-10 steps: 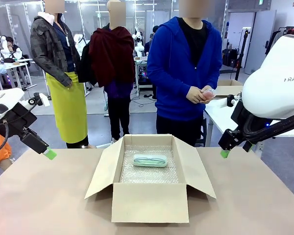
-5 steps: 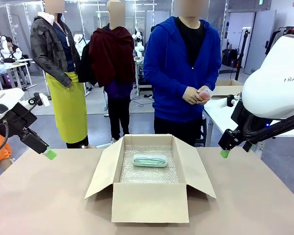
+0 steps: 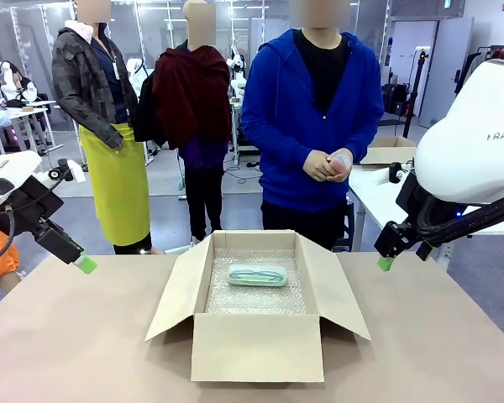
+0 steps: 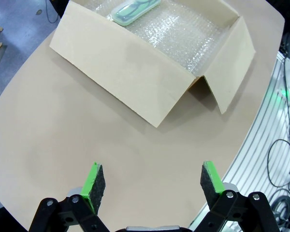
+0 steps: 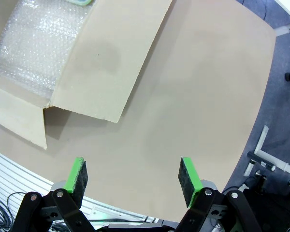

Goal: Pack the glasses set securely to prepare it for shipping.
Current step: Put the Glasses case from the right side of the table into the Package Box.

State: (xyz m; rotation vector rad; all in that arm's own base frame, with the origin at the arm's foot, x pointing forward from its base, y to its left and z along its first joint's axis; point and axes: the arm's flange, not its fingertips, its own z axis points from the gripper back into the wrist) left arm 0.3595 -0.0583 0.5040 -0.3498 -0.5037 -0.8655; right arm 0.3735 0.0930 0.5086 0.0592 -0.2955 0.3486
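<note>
The only writing I can make out is "RAN" in grey capitals on the big white housing of the right arm (image 3: 479,126), just above and behind the right gripper (image 5: 133,174); the rest of the word is cut off.

Both grippers hang over the brown counter (image 3: 84,336) with their green-padded fingers spread wide and nothing between them. Ahead of the left gripper (image 4: 152,176) there is bare counter, then the open cardboard box (image 3: 256,344). One of its side flaps is folded outward toward that gripper and lies between it and the inside of the box. The right gripper faces the same from the other side: another splayed flap lies ahead of its fingertips, with the box interior beyond it. The box is lined with bubble wrap (image 3: 252,298).

Across the counter from both grippers stands a person in a blue hoodie (image 3: 311,101). The person's hands (image 3: 323,166) are clasped together at waist height, higher than either gripper and well apart from them.

The mint green case (image 3: 257,274) lies flat on the bubble wrap, lower than both grippers and roughly midway between them, touched by neither. It is oblong with rounded ends, pale and slightly glossy, set crosswise in the box nearer its far wall. What looks like the pale pink case (image 3: 343,161) is in the person's hands, with only a rounded end peeking out, so I cannot tell more about it.
</note>
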